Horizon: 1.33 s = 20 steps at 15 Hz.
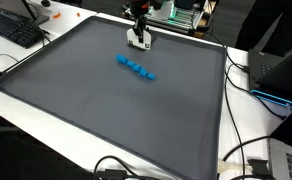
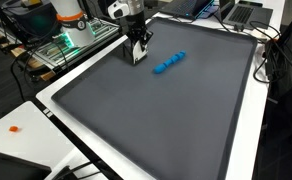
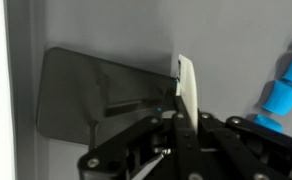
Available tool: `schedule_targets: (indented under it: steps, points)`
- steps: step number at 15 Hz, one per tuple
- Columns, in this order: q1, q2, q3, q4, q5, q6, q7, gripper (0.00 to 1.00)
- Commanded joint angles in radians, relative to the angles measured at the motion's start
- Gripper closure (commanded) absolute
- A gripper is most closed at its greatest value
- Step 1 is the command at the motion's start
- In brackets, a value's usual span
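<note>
My gripper [image 1: 138, 41] hangs low over the far edge of the large grey mat [image 1: 106, 110], which shows in both exterior views [image 2: 166, 120]. It is shut on a thin white flat piece [image 3: 187, 92], held upright between the fingers; its lower end is at or just above the mat [image 2: 138, 57]. A row of small blue blocks [image 1: 136, 67] lies on the mat a short way from the gripper. The row also shows in an exterior view [image 2: 169, 63] and at the right edge of the wrist view [image 3: 286, 85]. A dark flat plate lies on the mat to the left in the wrist view.
A black keyboard [image 1: 16, 30] lies beside the mat on the white table. Black cables [image 1: 241, 150] trail along one side, near a laptop [image 1: 281, 70]. Green-lit equipment [image 2: 66, 40] stands behind the arm. A small orange object [image 2: 14, 128] lies on the white table edge.
</note>
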Motion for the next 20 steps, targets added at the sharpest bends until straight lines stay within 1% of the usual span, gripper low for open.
schedule_targets:
  steps: [1,5,8,16,17,18,19,20]
  points:
    - [0.0,0.053,0.001,-0.004,-0.06,-0.003,0.023,0.99]
    - [-0.021,0.04,-0.017,-0.016,-0.118,0.014,0.121,0.99]
    - [-0.029,0.032,-0.026,-0.017,-0.134,0.014,0.168,0.99]
    - [-0.026,0.041,-0.028,-0.008,-0.108,-0.006,0.148,0.99]
    - [-0.024,0.038,-0.026,-0.007,-0.091,-0.012,0.136,0.71]
    - [-0.022,0.035,-0.026,-0.006,-0.078,-0.016,0.122,0.71]
    - [-0.025,0.039,-0.029,-0.008,-0.095,-0.022,0.128,0.65]
    - [-0.026,0.045,-0.032,-0.006,-0.103,-0.024,0.129,0.57]
